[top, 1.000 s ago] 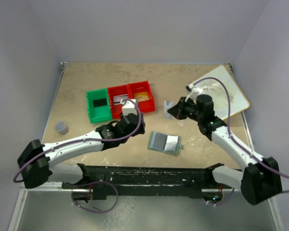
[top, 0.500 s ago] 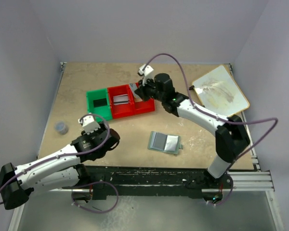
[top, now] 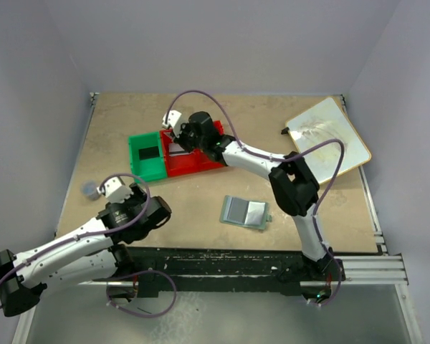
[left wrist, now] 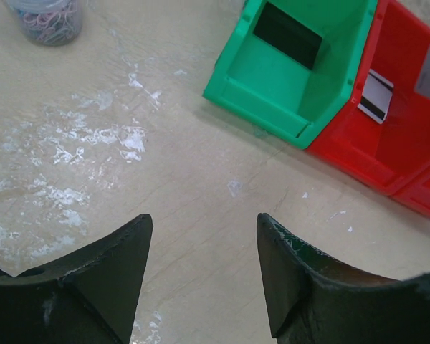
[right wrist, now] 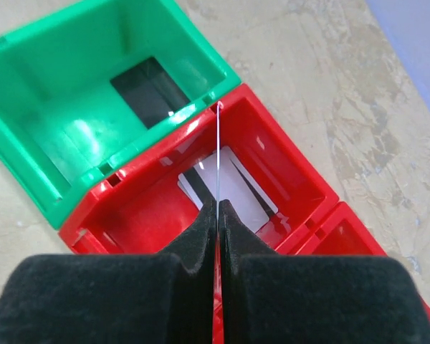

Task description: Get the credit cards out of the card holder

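Your credit card [right wrist: 218,158] is pinched by one edge in the right gripper [right wrist: 217,211], whose jaws are closed flat on it; it stands edge-on above the red bin [right wrist: 140,208]. Its far end lines up with the rim shared with the green bin [right wrist: 50,122]; a careless release could, I judge, perch it on that rim or tip it into the green one instead. The card looks thin, stiff and slick, so a narrow pinch might let it swivel.

Below it lies a white card [right wrist: 236,186] with a black stripe; a dark card [right wrist: 147,93] sits in the green bin. Both bins are glossy moulded plastic with sloped walls.

The card holder [top: 245,211] lies open on the table [left wrist: 93,179], well apart from the bins; whether it is emptied you cannot tell. Your left gripper [left wrist: 204,229] hangs open, holding nothing, over the mottled beige surface.
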{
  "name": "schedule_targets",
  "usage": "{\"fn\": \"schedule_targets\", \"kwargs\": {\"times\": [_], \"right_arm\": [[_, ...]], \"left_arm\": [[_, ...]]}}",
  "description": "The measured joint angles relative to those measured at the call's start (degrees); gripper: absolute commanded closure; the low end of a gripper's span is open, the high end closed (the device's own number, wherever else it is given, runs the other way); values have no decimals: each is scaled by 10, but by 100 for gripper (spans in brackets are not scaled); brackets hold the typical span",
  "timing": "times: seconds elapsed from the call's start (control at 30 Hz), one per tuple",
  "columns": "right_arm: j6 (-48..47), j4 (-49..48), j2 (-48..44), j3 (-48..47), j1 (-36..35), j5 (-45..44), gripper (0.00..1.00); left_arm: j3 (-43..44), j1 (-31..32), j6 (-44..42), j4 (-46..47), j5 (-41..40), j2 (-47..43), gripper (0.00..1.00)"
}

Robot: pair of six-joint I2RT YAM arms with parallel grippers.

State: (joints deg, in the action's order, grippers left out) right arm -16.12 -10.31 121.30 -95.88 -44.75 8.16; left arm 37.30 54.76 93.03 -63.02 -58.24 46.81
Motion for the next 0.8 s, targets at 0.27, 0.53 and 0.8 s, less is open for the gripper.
{"fn": "schedule_targets", "kwargs": {"times": [0.27,0.53,0.8], "right_arm": [[-88,54,78,-65,-2,-35,100],[-164,76,117,-107,-3,-79,100],[-232,83,162,-168,-3,-124,97]], "left_arm": [[38,0,11,-31,-28,-34,40],[54,0,11,-53,-40,-60,40],[62,0,9,-60,-42,-64,40]]}}
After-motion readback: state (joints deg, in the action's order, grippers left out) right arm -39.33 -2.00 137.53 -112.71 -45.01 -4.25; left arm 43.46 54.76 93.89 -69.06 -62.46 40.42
